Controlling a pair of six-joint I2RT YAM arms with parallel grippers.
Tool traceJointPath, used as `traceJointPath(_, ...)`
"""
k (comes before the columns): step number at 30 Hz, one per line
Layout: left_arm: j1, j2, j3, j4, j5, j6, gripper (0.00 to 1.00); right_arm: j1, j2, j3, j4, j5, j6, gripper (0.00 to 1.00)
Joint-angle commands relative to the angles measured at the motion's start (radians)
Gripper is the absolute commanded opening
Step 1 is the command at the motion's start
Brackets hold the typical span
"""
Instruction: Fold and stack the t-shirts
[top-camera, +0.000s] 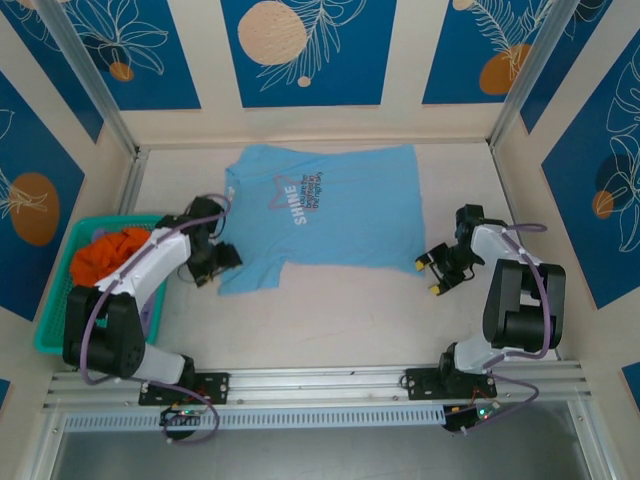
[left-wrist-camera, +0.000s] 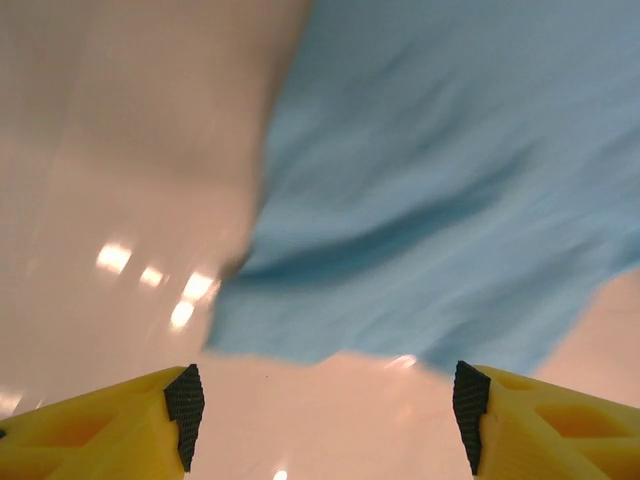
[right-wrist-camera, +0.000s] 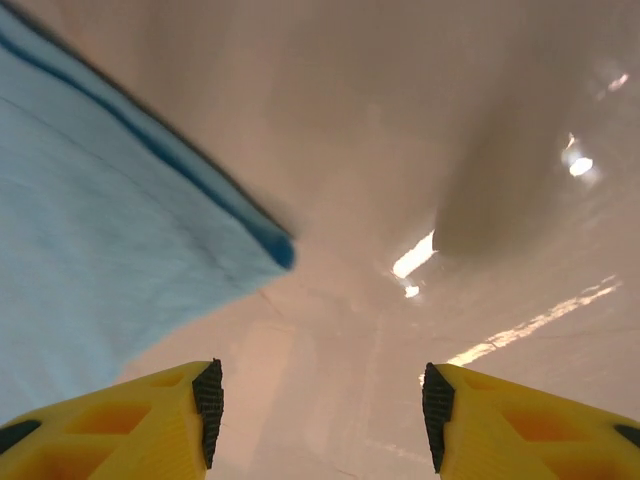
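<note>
A light sky-blue t-shirt lies spread flat on the table, chest lettering up, collar toward the left. My left gripper hovers at the shirt's near left corner, jaws wide apart and empty; its wrist view shows the blue cloth just ahead of the yellow fingers. My right gripper sits open at the near right corner, with the shirt's hemmed corner ahead and left of its fingers. An orange shirt is bundled in the basket.
A teal mesh basket stands at the table's left edge beside the left arm. Bare beige tabletop runs between the shirt and the arm bases. Patterned blue walls enclose the table on three sides.
</note>
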Motion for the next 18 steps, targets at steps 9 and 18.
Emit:
traceJointPath(9,0.022,-0.044,-0.177,0.132,0.048,0.017,0.57,0.008,0.051,-0.022,0.137,-0.002,-0.015,0.57)
traceJointPath(18,0.039,0.022,-0.180,0.168,0.026,0.055,0.46,0.014,0.082,-0.020,0.163,0.011,-0.008,0.44)
